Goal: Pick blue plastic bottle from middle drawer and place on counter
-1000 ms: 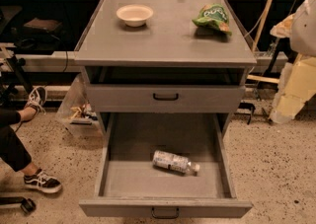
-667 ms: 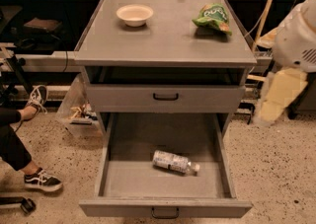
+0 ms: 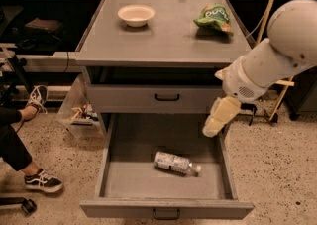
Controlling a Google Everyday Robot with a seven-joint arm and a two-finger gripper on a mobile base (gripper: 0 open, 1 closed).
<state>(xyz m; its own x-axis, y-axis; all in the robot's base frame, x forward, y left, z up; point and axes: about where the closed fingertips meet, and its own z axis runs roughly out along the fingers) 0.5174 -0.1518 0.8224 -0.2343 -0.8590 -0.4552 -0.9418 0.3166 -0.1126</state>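
The blue plastic bottle [image 3: 174, 163], clear with a pale patterned label and white cap, lies on its side on the floor of the open middle drawer [image 3: 119, 182]. The cap points right. The gripper [image 3: 218, 116], pale and hanging from the white arm that enters from the right, is above the drawer's right rear part, up and to the right of the bottle and apart from it. The grey counter [image 3: 163, 35] tops the cabinet.
A white bowl [image 3: 135, 15] and a green snack bag [image 3: 214, 17] sit on the counter. A shallower closed drawer [image 3: 158, 97] is above the open one. A person's legs and shoes [image 3: 43, 181] are at the left, beside a clear bin [image 3: 79, 115].
The arm has swung in from the right edge toward the cabinet, bringing the gripper down over the open drawer's right side. The bottle has not moved.
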